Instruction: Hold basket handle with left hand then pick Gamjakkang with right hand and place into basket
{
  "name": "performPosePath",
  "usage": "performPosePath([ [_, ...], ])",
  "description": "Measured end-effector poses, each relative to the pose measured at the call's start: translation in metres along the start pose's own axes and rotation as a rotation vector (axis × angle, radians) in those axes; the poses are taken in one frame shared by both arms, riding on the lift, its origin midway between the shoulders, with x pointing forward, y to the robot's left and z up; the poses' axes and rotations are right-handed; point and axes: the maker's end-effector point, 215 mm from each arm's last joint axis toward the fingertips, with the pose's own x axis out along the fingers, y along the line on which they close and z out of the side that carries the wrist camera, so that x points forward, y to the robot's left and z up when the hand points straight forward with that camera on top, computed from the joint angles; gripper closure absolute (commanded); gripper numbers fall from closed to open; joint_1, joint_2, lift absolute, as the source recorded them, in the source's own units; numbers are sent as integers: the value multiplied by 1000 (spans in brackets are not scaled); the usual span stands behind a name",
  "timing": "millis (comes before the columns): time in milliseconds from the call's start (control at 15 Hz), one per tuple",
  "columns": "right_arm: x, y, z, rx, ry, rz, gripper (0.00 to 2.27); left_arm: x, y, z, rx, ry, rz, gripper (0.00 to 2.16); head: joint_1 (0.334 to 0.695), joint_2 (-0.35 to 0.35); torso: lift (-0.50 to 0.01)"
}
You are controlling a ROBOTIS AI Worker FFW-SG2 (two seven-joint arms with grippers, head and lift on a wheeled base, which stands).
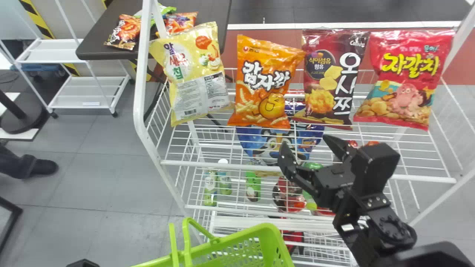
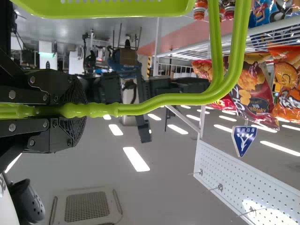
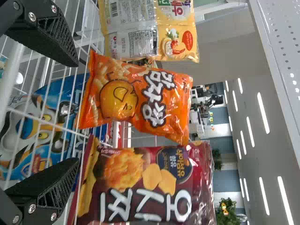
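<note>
I see the glossy orange Gamjakkang bag (image 1: 264,89) standing long axis upright on the white wire rack (image 1: 222,165), far and slightly left of my nearer right gripper (image 1: 304,141), its fingers spread, its black arm slanting in from near right, while my left gripper (image 2: 72,110) pinches the lime-green plastic basket handle (image 2: 173,99).

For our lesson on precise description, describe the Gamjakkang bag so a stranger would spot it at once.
Face the white wire rack, where four snack bags stand in a row. Second from the left is the Gamjakkang. It alone is orange, between a yellow bag and a dark red one.
</note>
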Motion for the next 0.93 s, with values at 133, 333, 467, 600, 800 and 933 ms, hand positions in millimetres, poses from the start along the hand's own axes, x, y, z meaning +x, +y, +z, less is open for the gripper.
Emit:
performPosePath([
  [133,21,14,8,-6,-6,7,83,0,0,0,0,1,1,2145,695,165,-18],
  [333,52,33,27,-30,-25,16,80,0,-1,-1,2,2,-3,2145,695,209,-18],
  [467,73,41,36,-50,-21,22,80,-1,-2,0,5,3,-2,2145,695,226,-18],
  [600,93,43,38,-80,-6,24,73,-2,-2,1,7,3,0,2145,695,241,-18],
  [800,117,41,36,-128,21,14,63,-3,-2,1,9,2,3,2145,695,244,-18],
  [933,136,31,30,-162,50,7,60,-3,-4,2,14,1,3,2145,695,236,-18],
])
